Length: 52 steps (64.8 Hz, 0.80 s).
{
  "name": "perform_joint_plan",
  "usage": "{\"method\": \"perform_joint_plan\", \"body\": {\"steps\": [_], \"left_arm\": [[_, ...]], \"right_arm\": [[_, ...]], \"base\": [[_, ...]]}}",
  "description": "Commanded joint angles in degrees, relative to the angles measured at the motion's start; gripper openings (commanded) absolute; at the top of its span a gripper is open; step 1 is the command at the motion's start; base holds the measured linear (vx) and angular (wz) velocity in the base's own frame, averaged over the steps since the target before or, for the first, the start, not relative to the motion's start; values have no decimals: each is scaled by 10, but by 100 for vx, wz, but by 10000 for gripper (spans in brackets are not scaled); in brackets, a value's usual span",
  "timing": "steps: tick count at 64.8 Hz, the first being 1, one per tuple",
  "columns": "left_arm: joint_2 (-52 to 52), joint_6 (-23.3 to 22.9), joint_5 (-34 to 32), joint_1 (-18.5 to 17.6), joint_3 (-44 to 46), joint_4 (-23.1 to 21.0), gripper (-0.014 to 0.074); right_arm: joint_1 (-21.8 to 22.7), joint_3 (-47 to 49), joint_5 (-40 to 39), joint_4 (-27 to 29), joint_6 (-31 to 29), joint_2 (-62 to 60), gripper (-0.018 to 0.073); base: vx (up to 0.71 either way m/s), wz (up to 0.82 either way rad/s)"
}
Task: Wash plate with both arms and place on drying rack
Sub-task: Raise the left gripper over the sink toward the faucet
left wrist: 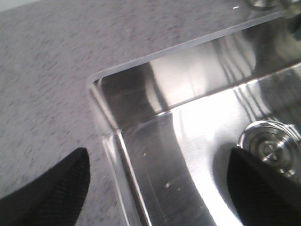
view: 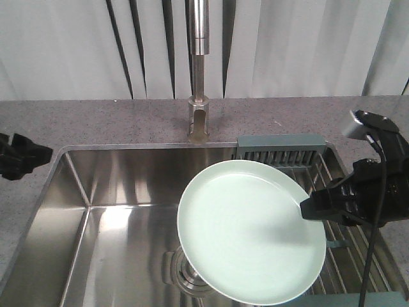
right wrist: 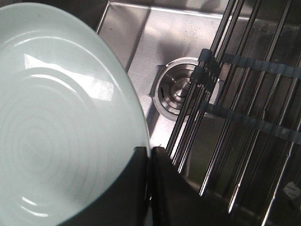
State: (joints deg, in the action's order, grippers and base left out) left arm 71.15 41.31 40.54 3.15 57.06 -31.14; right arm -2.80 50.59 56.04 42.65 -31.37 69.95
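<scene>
Grey speckled worktop (view: 96,121), white curtain (view: 307,45) behind, steel sink (view: 108,192) with tap (view: 199,77).
Front view: right arm (view: 364,192) jaws clamp the rim of the plate (view: 246,233), held over the sink left of the jaws; drying rack (view: 284,152) behind and below them. Left arm (view: 19,157) over the worktop, well apart.
Left wrist: jaws spread wide, gripping nothing, sink corner between, drain (left wrist: 269,148) near one tip.
Right wrist: jaws closed on plate rim, rack bars just right.
</scene>
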Motion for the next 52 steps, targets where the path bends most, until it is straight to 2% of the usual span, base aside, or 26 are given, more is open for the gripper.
{"method": "perform_joint_plan", "body": {"steps": [1, 7, 13, 17, 23, 33, 43, 52], "left_arm": [[16, 132, -14, -1, 32, -130, 580], [45, 223, 11, -2, 48, -208, 580], [73, 289, 41, -4, 70, -262, 580], [93, 323, 48, -11, 87, -282, 580], [123, 368, 50, -31, 112, -300, 580], [177, 406, 50, -69, 166, -298, 580], [233, 471, 67, -106, 224, -314, 580], [280, 490, 77, -132, 274, -340, 580]], "right_arm": [[1, 16, -8, 27, -6, -14, -8], [1, 16, -8, 27, -6, -14, -8], [1, 16, -8, 27, -6, -14, -8], [1, 16, -8, 27, -6, -14, -8], [1, 16, -8, 27, -6, -14, -8], [1, 16, -8, 27, -6, -14, -8], [1, 16, -8, 27, -6, -14, -8], [1, 16, -8, 27, -6, -14, -8]], "base": [[0, 0], [0, 0], [0, 0], [0, 0], [0, 0], [0, 0], [0, 0], [0, 0]]}}
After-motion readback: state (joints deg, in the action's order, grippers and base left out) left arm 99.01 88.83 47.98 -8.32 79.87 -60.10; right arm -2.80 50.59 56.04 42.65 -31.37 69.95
